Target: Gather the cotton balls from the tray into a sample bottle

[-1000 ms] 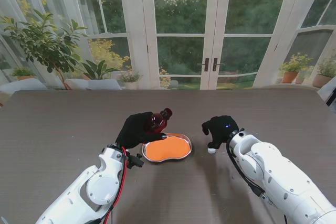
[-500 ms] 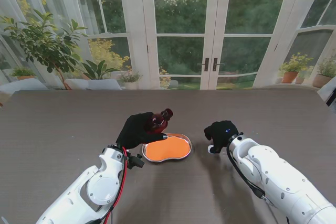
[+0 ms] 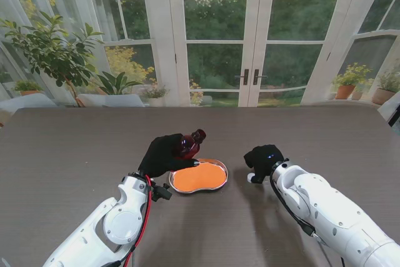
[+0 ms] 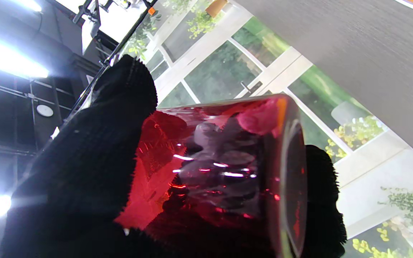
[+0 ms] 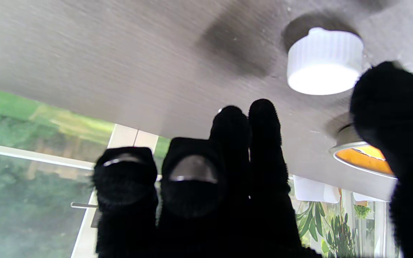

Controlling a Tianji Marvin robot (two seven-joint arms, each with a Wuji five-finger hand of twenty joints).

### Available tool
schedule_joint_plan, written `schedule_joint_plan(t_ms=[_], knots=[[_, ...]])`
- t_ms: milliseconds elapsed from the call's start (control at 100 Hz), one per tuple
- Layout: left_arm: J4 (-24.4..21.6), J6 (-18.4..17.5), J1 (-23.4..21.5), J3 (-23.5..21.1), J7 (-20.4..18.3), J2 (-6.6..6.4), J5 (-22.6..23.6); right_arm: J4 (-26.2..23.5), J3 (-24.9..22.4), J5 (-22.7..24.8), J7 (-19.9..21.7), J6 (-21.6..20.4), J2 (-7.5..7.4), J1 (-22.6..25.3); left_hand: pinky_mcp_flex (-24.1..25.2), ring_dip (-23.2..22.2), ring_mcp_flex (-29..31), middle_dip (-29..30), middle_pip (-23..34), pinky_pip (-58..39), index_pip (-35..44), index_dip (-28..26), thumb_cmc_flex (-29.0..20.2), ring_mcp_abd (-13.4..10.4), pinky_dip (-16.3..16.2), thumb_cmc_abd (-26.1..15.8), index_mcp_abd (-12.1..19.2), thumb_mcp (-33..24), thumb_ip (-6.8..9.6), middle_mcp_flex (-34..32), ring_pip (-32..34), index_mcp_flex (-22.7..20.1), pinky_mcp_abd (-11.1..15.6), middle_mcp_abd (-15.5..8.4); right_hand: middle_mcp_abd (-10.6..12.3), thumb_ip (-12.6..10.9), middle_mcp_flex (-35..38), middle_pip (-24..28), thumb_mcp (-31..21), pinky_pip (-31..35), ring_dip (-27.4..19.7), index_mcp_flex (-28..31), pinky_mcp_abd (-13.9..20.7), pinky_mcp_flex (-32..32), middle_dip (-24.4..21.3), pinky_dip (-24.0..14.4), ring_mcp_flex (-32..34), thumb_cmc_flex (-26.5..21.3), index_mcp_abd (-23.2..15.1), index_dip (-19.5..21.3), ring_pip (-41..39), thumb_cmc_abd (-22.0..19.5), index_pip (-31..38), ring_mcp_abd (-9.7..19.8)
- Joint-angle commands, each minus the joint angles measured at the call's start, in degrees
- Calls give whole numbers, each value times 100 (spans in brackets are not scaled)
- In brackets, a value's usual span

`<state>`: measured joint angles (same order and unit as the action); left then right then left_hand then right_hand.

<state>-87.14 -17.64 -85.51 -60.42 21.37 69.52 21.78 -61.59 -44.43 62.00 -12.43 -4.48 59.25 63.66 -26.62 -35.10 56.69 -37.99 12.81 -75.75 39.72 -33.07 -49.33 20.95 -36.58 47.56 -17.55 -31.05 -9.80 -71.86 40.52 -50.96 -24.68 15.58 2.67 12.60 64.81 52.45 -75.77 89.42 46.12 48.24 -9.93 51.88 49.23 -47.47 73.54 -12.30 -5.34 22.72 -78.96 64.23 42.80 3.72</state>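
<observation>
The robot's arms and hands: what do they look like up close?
Both arms are smooth, glossy white shells with rounded joints. The left arm has a red cable and a black one looping along it to the wrist; the right arm carries a black cable. The left hand and right hand wear fuzzy black knitted gloves, and a small blue light glows on the right one.

White cap (image 5: 324, 61) on grey table (image 3: 75, 148)

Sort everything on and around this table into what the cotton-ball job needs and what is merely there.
Job: sample bottle held by left hand; tray; white cap by right hand.

Merely there: potted plants, glass doors.
</observation>
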Motion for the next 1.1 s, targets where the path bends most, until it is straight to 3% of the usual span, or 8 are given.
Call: schedule_joint_plan(t_ms=[0, 220, 1090], knots=[[-44, -9, -9, -10, -102, 15, -20, 22, 42, 38, 53, 0, -2, -8, 165, 43, -17, 38, 39, 72, 856, -154, -1078, -23, -73, -1291, 1486, -1997, 113, -255, 102, -1065, 122, -627, 93, 141, 120, 140, -179, 398, 122, 212, 60, 115, 77, 0, 215, 174, 90, -108, -249, 106, 33, 157], [-45, -15, -11, -13, -103, 16, -29, 115, 226, 38, 5, 8, -4, -118, 168, 46, -18, 39, 40, 76, 853, -154, -1077, -27, -74, -1299, 1482, -1998, 113, -254, 104, -1054, 116, -626, 100, 148, 144, 131, -212, 400, 131, 297, 50, 125, 75, 6, 214, 191, 90, -127, -265, 158, 37, 176], [-33, -49, 18, 2, -113, 31, -119, -92, 223, 100, 378, 133, -34, -77, 180, 49, -29, 24, 65, 78, 842, -151, -1086, 17, -88, -1336, 1411, -1983, 116, -237, 113, -1030, 92, -549, 70, 168, 8, 76, -96, 389, 118, 231, 72, 80, 76, -8, 214, 411, 270, -160, -239, 53, -31, 177]])
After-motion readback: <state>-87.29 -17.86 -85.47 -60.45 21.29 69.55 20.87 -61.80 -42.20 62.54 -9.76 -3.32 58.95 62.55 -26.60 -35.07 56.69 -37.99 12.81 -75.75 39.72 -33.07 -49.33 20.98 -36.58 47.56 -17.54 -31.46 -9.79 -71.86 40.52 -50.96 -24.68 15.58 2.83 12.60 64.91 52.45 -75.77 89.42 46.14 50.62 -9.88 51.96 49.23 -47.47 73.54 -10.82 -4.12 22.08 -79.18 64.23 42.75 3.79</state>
